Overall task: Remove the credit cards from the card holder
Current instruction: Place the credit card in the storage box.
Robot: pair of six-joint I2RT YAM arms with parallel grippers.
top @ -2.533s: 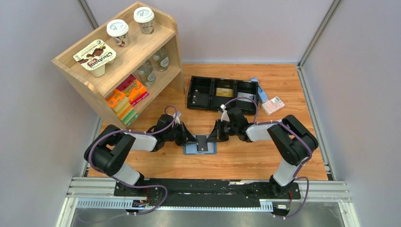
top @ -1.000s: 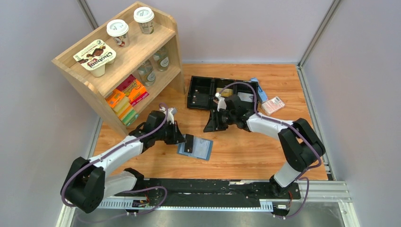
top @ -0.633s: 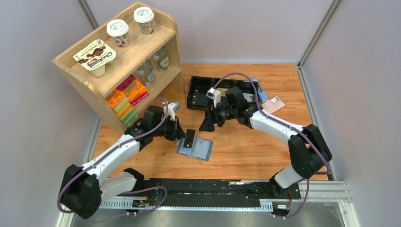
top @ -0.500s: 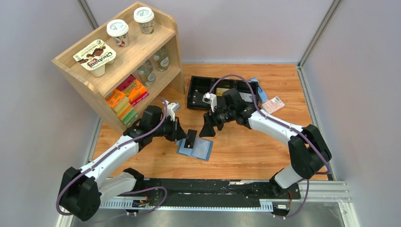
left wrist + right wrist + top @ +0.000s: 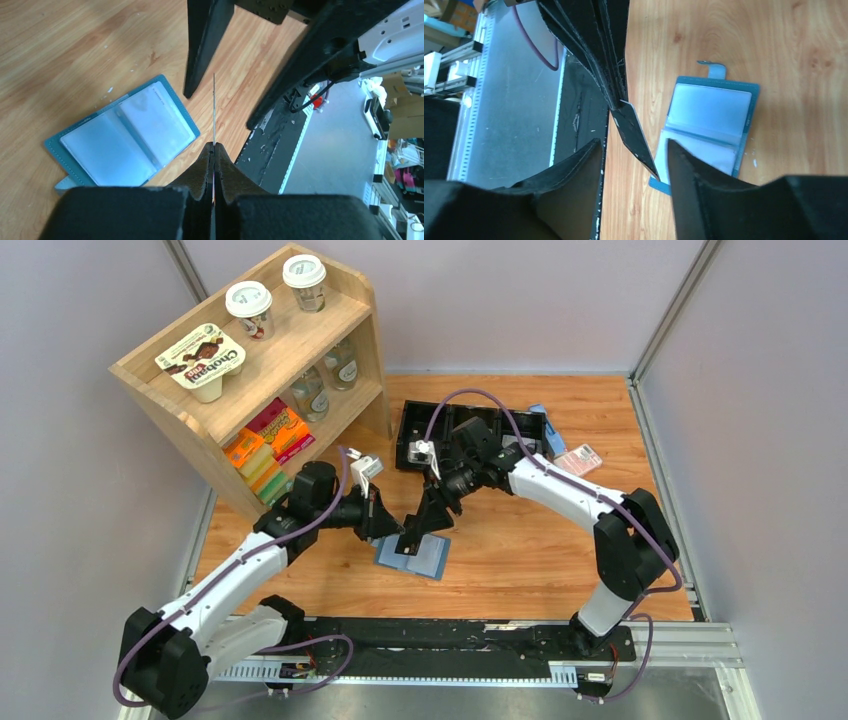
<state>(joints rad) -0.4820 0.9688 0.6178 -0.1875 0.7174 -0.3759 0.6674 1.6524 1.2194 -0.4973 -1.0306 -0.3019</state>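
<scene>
The teal-blue card holder point(image 5: 428, 558) lies open on the table and shows its light grey-blue pockets in the left wrist view point(image 5: 125, 135) and the right wrist view point(image 5: 711, 120). My left gripper point(image 5: 387, 524) is shut on a black credit card, held above the holder's left side. The card shows edge-on in the left wrist view point(image 5: 214, 107) and flat in the right wrist view point(image 5: 634, 134). My right gripper point(image 5: 411, 537) is open, and its jaws stand on either side of the card's free end point(image 5: 636, 172) without closing on it.
A long black three-compartment tray point(image 5: 420, 430) sits behind, with a gold card point(image 5: 473, 434) in its middle part. A pink-white packet point(image 5: 577, 461) lies to its right. A wooden shelf point(image 5: 260, 370) with cups and boxes stands at the back left.
My left gripper has lifted the black card off the holder. My right gripper has risen from the table, and its open jaws now straddle the card.
</scene>
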